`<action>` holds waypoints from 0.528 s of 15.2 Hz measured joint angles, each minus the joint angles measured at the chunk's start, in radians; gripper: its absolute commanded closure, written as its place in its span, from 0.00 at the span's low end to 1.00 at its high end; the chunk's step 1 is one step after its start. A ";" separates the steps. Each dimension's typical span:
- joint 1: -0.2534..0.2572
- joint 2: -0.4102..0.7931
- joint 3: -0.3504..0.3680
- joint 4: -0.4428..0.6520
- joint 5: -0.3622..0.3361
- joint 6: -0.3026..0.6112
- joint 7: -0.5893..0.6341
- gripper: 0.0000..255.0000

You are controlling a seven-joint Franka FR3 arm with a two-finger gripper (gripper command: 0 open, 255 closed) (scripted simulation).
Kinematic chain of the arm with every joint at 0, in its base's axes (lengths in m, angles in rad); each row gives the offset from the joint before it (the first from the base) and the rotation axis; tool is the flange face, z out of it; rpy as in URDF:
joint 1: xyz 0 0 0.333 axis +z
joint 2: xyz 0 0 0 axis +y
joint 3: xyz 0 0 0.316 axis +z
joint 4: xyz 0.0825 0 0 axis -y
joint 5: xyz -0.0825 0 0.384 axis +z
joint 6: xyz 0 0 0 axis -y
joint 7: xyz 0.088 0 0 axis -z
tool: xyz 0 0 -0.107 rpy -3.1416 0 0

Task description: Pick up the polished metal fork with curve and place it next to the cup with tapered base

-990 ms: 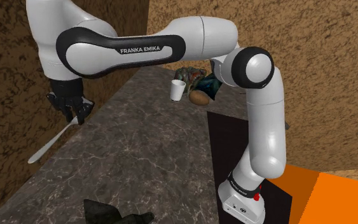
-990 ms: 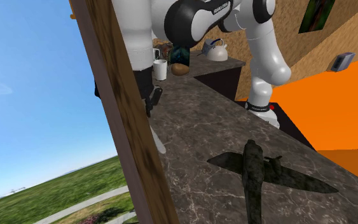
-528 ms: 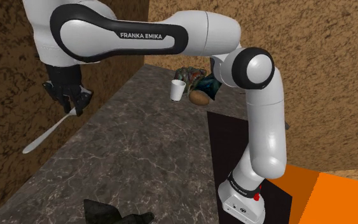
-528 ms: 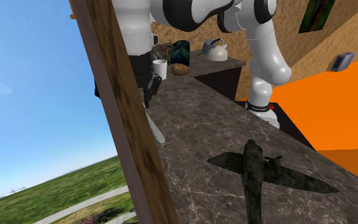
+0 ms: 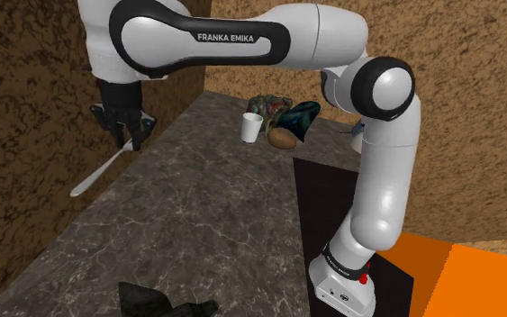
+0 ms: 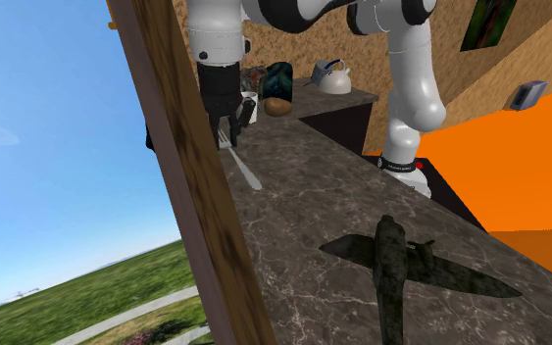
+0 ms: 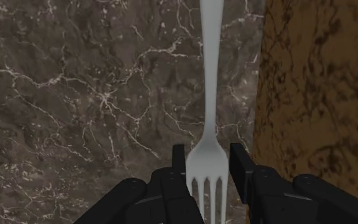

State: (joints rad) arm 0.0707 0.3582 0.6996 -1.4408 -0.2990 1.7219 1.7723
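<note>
Grips the silvery fork [image 7: 209,95] by its tined head, jaws clamped against either side of it. Holds it slanted, handle pointing away from the jaws and down toward the dark marbled worktop [image 5: 206,216], close along the rough brown wall [image 7: 311,95]. Hangs high at the shoulder view's upper left, over the worktop's wall-side edge. Holds the fork well apart from the white cup [image 5: 252,128], upright at the worktop's far end, just beside a brown rounded thing [image 5: 282,139] and a dark greenish object [image 5: 301,117]. Has a dark plane-shaped figure [image 6: 401,260] lying on the worktop's near end.
</note>
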 measured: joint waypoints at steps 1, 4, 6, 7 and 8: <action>-0.028 -0.026 -0.001 -0.031 0.016 0.013 -0.024 1.00; -0.124 -0.146 -0.002 -0.171 0.091 0.064 -0.105 1.00; -0.164 -0.190 -0.012 -0.218 0.122 0.083 -0.156 1.00; -0.185 -0.212 -0.020 -0.235 0.137 0.085 -0.186 1.00; -0.209 -0.247 -0.028 -0.277 0.161 0.103 -0.219 1.00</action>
State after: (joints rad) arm -0.1388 0.1108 0.6711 -1.7179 -0.1384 1.8245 1.5531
